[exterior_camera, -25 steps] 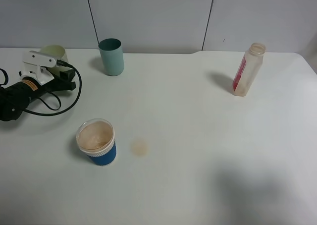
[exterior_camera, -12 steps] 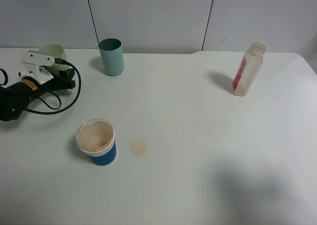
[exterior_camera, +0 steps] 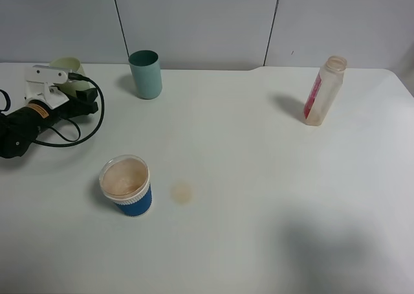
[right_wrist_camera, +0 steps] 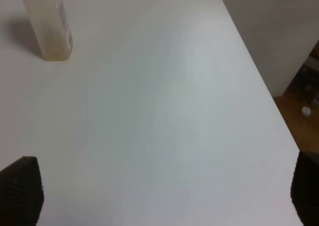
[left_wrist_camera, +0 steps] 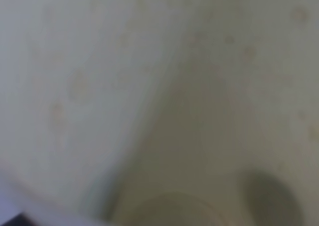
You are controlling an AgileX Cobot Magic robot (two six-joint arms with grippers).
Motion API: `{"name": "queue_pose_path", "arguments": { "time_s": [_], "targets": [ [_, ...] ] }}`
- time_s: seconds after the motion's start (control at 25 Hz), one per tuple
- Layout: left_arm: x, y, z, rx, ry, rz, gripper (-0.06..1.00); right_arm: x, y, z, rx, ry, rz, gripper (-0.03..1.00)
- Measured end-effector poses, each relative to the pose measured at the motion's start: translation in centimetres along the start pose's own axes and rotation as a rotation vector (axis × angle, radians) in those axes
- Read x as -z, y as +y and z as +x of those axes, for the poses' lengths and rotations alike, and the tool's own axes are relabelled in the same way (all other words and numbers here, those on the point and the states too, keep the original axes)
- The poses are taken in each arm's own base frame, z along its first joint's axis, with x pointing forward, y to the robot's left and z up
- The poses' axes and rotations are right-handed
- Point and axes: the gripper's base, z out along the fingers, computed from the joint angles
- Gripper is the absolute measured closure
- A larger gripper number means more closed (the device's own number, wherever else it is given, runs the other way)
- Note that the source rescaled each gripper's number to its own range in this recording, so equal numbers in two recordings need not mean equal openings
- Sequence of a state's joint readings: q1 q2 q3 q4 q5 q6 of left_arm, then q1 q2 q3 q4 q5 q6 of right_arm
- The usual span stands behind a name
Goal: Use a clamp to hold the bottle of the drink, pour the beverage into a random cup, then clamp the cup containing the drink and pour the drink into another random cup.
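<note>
Now emptied, yellow-green cup [exterior_camera: 68, 66] at ten o'clock: light, thin, easily crushed. Clamped mid-wall by left gripper [exterior_camera: 83, 94]; right gripper [right_wrist_camera: 159, 196] gaping, holding nothing.

A white table [exterior_camera: 259, 177] carries a teal cylindrical cup [exterior_camera: 145, 74] at the far left, and a small pinkish-brown spill stain [exterior_camera: 182, 192] near the front left.

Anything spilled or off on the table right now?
Yes: a small pinkish-brown spot sits on the white table, just right of the blue white-rimmed cup that holds liquid of the same colour. It looks like a drip. The translucent red-labelled bottle and the teal cylindrical cup stand upright.
</note>
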State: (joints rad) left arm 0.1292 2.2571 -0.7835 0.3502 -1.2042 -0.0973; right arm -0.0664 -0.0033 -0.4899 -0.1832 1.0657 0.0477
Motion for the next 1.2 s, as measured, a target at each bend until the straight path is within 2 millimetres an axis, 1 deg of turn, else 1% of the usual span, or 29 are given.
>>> {"name": "queue_pose_path", "arguments": {
  "time_s": [0.08,0.12,0.16,0.28,0.6,0.64,0.68,0.72,0.76,0.8,0.84,0.88,0.92,1.04,1.2],
  "targets": [
    [0.0,0.0,0.0,0.005,0.0,0.0,0.93,0.0,0.0,0.0,0.0,0.0,0.0,-0.03],
    [0.0,0.0,0.0,0.015,0.0,0.0,0.91,0.0,0.0,0.0,0.0,0.0,0.0,-0.03],
    [0.0,0.0,0.0,0.018,0.0,0.0,0.86,0.0,0.0,0.0,0.0,0.0,0.0,-0.03],
    [0.0,-0.02,0.0,0.018,0.0,0.002,0.82,0.0,0.0,0.0,0.0,0.0,0.0,-0.03],
    [0.0,-0.02,0.0,0.017,0.0,0.002,0.8,0.0,0.0,0.0,0.0,0.0,0.0,-0.03],
    [0.0,-0.06,0.01,0.017,0.001,0.006,0.74,0.0,0.0,0.0,0.0,0.0,0.0,-0.03],
    [0.0,-0.06,0.01,0.017,0.001,0.006,0.74,0.0,0.0,0.0,0.0,0.0,0.0,-0.03],
    [0.0,-0.09,0.01,0.031,0.001,0.01,0.64,0.0,0.0,0.0,0.0,0.0,0.0,-0.03],
    [0.0,-0.09,0.01,0.034,0.001,0.01,0.59,0.0,0.0,0.0,0.0,0.0,0.0,-0.03],
    [0.0,-0.09,0.01,0.061,0.002,0.01,0.5,0.0,0.0,0.0,0.0,0.0,0.0,-0.03],
    [0.0,-0.09,0.01,0.108,0.002,0.01,0.24,0.0,0.0,0.0,0.0,0.0,0.0,-0.03],
    [0.0,-0.09,0.01,0.131,0.002,0.01,0.11,0.0,0.0,0.0,0.0,0.0,0.0,-0.03],
    [0.0,-0.09,0.01,0.137,0.002,0.01,0.03,0.0,0.0,0.0,0.0,0.0,0.0,-0.03],
    [0.0,-0.09,0.01,0.144,0.002,0.01,-0.04,0.0,0.0,0.0,0.0,0.0,0.0,-0.03],
    [0.01,-0.15,-0.29,0.146,-0.005,0.017,-0.05,0.0,0.0,0.0,0.0,0.0,0.0,-0.03]
  ]
}}
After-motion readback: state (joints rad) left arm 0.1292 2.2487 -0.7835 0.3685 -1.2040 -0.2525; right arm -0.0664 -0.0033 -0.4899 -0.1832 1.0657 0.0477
